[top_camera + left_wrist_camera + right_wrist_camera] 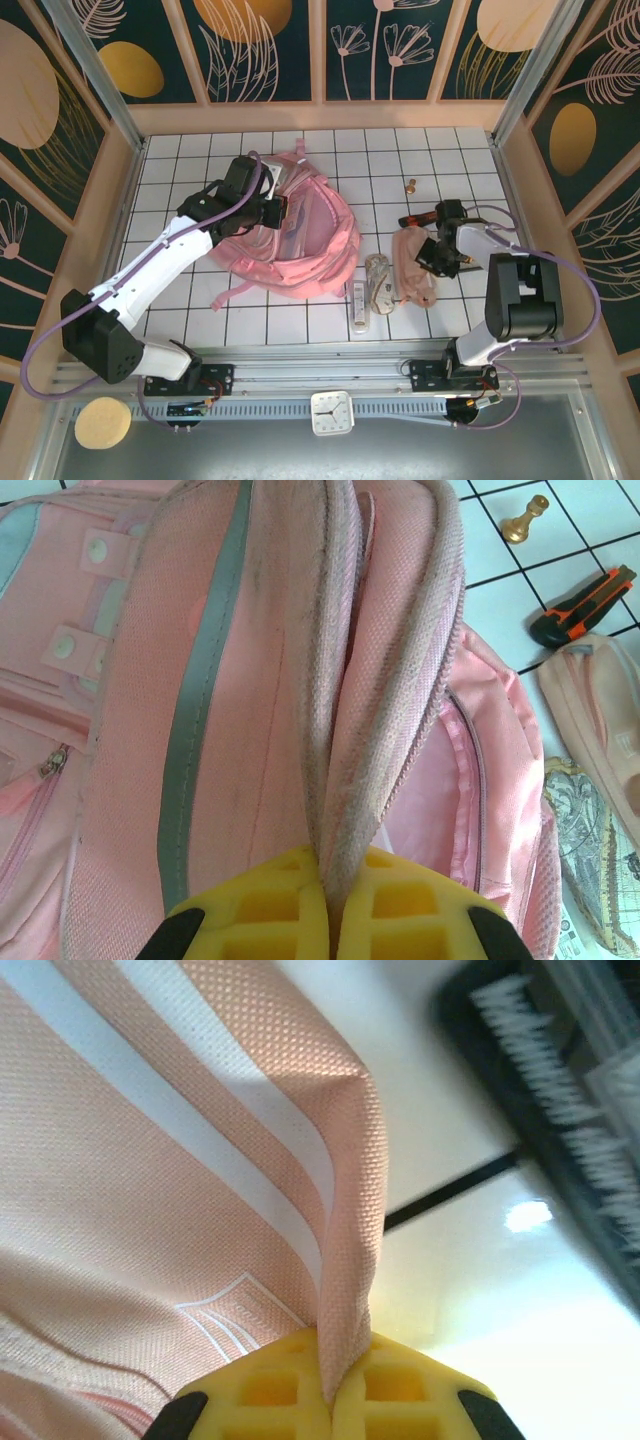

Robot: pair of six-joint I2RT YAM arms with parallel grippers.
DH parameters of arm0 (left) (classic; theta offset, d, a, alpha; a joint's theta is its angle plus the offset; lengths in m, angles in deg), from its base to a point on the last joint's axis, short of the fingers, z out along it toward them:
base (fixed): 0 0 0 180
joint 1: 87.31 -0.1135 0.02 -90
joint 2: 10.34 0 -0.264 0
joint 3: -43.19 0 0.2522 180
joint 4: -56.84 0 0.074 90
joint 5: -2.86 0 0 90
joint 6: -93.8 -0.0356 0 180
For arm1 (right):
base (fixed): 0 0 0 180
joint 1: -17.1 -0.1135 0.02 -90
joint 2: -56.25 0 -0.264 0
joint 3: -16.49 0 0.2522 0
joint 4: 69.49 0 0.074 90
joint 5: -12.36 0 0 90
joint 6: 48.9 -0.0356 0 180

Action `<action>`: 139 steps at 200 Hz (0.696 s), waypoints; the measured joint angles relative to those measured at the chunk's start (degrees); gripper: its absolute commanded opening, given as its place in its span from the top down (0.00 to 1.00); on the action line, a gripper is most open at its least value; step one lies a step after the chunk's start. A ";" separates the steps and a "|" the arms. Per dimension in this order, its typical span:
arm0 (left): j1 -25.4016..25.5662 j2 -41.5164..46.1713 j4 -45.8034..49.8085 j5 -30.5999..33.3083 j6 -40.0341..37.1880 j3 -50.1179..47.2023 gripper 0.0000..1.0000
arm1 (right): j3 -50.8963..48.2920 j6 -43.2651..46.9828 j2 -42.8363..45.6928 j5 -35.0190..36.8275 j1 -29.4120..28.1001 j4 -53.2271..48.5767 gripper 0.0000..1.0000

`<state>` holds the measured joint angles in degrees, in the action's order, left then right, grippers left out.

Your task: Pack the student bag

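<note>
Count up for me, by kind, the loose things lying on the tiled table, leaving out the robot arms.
Pink backpack: 1
Fabric pouches: 2, a peach striped pouch and a map-patterned pouch
Orange-and-black cutter: 1
Small gold pawn-shaped piece: 1
White packet: 1
Black packaged item: 1
Total: 7

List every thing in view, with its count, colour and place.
student bag: one, pink, table centre-left
fabric pouch: one, peach, right of bag
map-print pouch: one, cream, between bag and fabric pouch
utility knife: one, orange-black, behind fabric pouch
chess pawn: one, gold, behind knife
narrow packet: one, white, in front of bag
packaged item: one, black, right of fabric pouch
clock: one, white, near rail
disc: one, pale yellow, near-left corner
left gripper: one, yellow pads, shut on student bag
right gripper: one, yellow pads, shut on fabric pouch
</note>
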<state>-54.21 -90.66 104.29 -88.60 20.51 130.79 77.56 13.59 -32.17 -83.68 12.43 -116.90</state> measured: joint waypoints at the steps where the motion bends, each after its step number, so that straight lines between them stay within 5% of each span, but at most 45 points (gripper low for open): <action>1: 0.00 0.00 0.00 -0.02 0.02 0.00 1.00 | 0.02 0.00 0.00 -0.02 -0.07 0.07 1.00; 89: 0.00 0.00 0.37 -0.02 -0.61 0.00 1.00 | 27.56 -3.10 9.42 -7.65 -4.46 -2.80 1.00; 139: 0.00 0.07 -0.37 -0.02 -0.55 -0.20 1.00 | 29.31 -9.18 7.69 -17.88 -11.43 -2.97 1.00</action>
<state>-54.21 -90.59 103.92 -88.62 19.96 130.60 106.87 4.41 -24.47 -101.56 1.00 -119.87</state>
